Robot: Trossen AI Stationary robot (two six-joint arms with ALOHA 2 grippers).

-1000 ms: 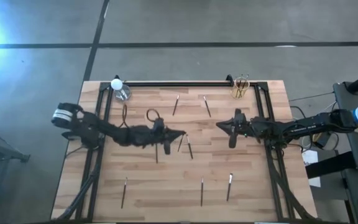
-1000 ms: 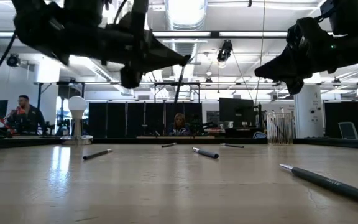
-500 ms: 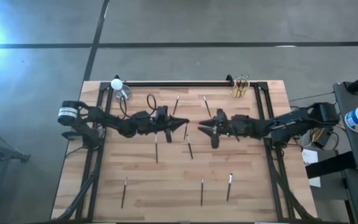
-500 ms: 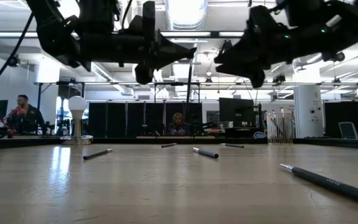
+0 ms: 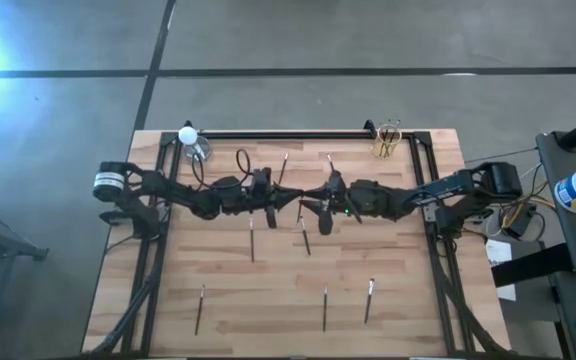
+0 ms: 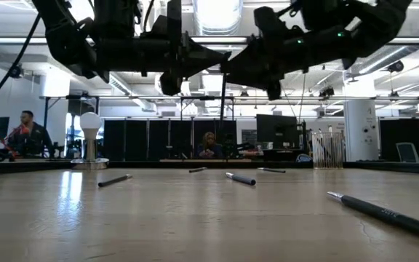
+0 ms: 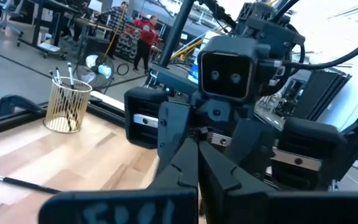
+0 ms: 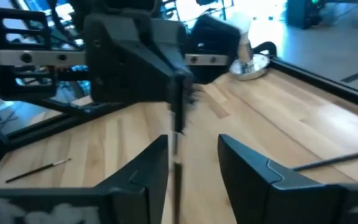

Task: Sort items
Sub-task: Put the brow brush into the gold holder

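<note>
Your left end effector [image 5: 296,203] is clamped on one stick [image 8: 178,118], holding it upright in mid-air over the middle of the worktop [image 5: 408,300] so the right can take it. Your right end effector [image 5: 308,203] has its fingers [image 8: 146,163] spread either side of the stick, not yet gripping. The other sticks [image 5: 325,308] lie scattered, and some stand in the wire cup [image 5: 385,141] at the far right corner, likely their destination.

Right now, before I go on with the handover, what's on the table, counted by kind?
Sticks lying loose: 7
Stick hanging from the left claw: 1
Cups: 1, a gold wire holder
Lamps: 1, with a white bulb
Total: 10, leaving out the sticks standing in the gold wire holder, which are too small to count.
</note>
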